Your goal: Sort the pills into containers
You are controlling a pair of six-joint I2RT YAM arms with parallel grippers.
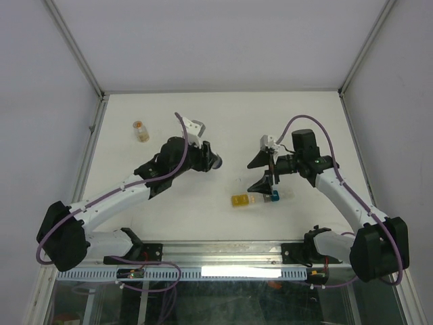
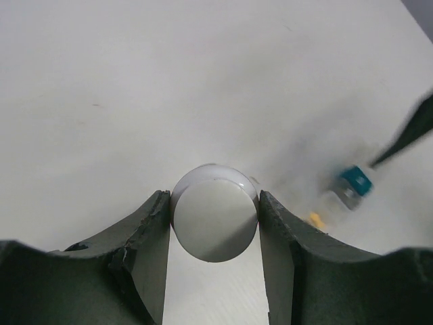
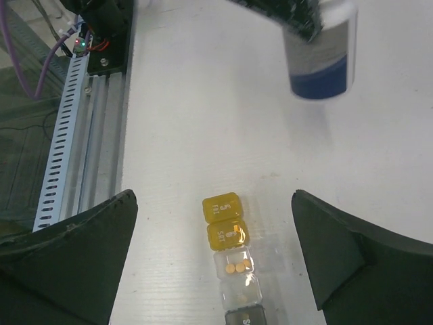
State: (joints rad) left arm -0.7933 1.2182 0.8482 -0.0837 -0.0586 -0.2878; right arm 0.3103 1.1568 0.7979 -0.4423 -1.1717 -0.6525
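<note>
Count: one strip of containers [image 3: 233, 261], one white-capped bottle [image 3: 319, 64], one small vial [image 1: 140, 131], two arms.

Strip: five compartments show in the right wrist view. Two are yellow, two clear, and one dark at the near end. The dark one is cut off by the frame edge and is the grey one next to the teal one seen from above. The first clear compartment holds three orange pills [image 3: 230, 269]. The second clear one holds a pale speck that cannot be identified.

Right end effector [image 1: 253, 177]: jaws spread wide, holding nothing and touching nothing. The strip lies flat on the surface [image 1: 223, 115], below the end effector and centred in the gap between its fingers. The yellow end points away from the wrist.

Left end effector [image 2: 213, 198]: jaws at a narrow gap, clamped on the bottle. Both fingers press the sides of the round white cap [image 2: 215, 227], which faces the wrist camera. The bottle's dark blue lower body points away from the wrist. The strip lies ahead of this end effector and to its right, well apart and blurred in that view.

Vial: on the surface well beyond the left end effector, on the side away from the strip, touching nothing.
</note>
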